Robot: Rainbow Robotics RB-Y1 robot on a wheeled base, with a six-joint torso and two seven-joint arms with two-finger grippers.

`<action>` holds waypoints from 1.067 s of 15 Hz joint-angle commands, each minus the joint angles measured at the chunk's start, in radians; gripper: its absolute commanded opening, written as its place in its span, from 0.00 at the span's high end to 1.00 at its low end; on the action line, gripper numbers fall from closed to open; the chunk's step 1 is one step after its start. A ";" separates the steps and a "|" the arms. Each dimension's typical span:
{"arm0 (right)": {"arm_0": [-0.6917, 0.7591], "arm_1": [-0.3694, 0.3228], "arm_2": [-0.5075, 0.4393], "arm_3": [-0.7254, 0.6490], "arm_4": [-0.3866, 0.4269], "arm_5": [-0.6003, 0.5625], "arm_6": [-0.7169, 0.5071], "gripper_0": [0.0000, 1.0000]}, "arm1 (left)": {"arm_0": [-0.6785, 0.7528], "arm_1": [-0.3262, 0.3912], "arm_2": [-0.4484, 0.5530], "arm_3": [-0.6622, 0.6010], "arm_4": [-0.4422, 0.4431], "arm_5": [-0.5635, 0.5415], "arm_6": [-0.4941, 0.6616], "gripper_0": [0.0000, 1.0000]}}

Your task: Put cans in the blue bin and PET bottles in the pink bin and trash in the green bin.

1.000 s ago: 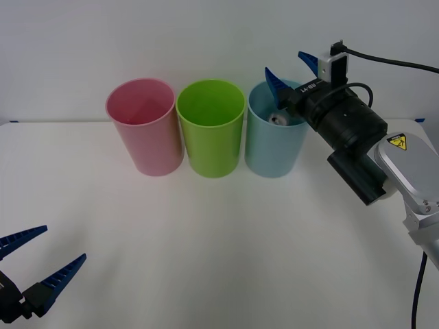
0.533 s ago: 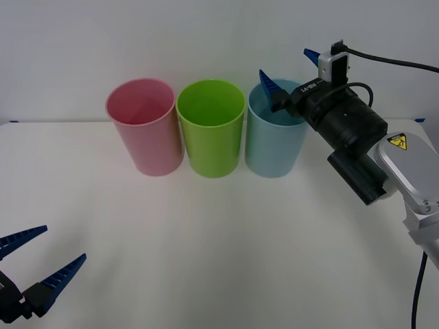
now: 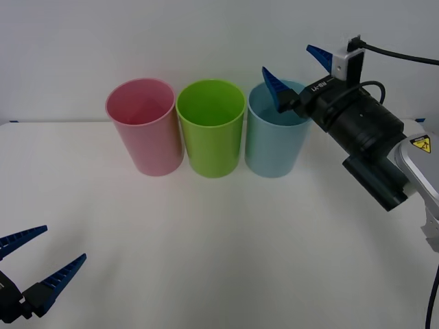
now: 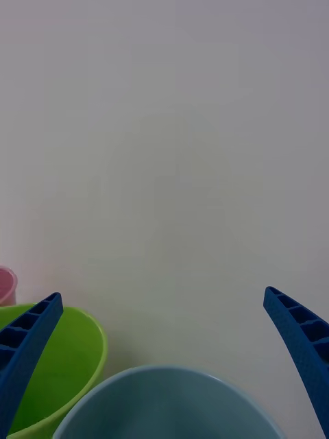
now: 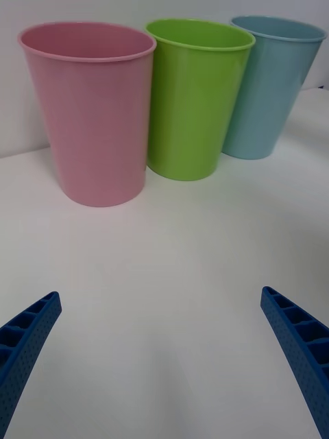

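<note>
Right gripper [image 3: 296, 74] hangs over the rim of the blue bin [image 3: 274, 144], fingers spread wide w/ nothing between them. In the right wrist view the bin's mouth sits between and just under the two fingertips, which fits a drop straight down into it. The can isn't visible on the table [image 3: 206, 240] or in the fingers; prob. down inside the blue bin, but the interior seen here doesn't show it, so can't confirm.

Green bin [image 3: 211, 130] is just beside the right gripper's left finger; pink bin [image 3: 144, 127] one further out. The 3 stand in a tight row, rims nearly touching, so each drop needs careful aim.

Left gripper [image 3: 31, 264] waits well above the table at the near edge, fingers wide apart, holding nothing, bins well beyond its tips. Judgement: parked clear so the right arm has room.
</note>
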 commanded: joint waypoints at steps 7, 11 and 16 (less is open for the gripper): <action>0.522 -0.066 -0.344 -0.364 -0.033 -0.430 -0.036 0.00 | 0.000 0.000 0.000 0.000 0.000 0.000 0.000 0.00; 0.735 0.049 -0.476 -0.446 0.053 -0.616 -0.030 0.00 | 0.000 0.000 0.000 0.000 0.000 0.000 0.000 0.00; 0.835 0.135 -0.571 -0.446 0.138 -0.831 -0.010 0.00 | 0.000 0.000 0.000 0.000 0.000 0.000 0.000 0.00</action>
